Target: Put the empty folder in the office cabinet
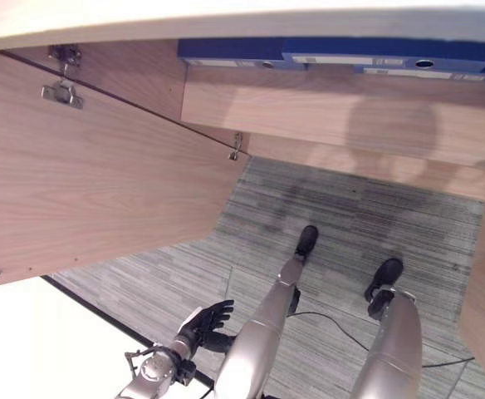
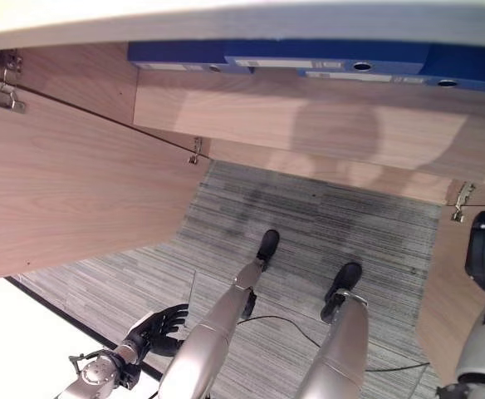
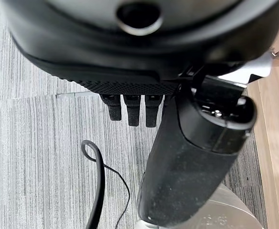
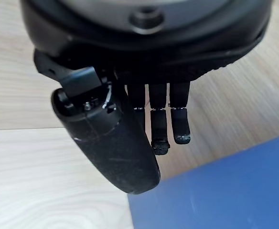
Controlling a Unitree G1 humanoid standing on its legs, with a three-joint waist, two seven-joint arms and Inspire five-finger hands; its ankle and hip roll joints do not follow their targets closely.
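In the head views, blue folders (image 2: pixel 325 60) are seen lying side by side on the cabinet shelf (image 1: pixel 342 112) between the open wooden doors (image 1: pixel 93 183), while the left hand (image 1: pixel 205 324) is seen low over the grey carpet (image 1: pixel 350 224), its fingers (image 1: pixel 219 311) loosely spread and holding nothing. In the left wrist view, carpet and a black cable are shown past those relaxed fingers. In the right wrist view, the right hand (image 4: pixel 144 62) is shown against pale wood (image 4: pixel 29 162), its fingers (image 4: pixel 180 125) curled closed and empty, with a blue folder surface (image 4: pixel 225 191) just beyond the fingertips, not visibly touched.
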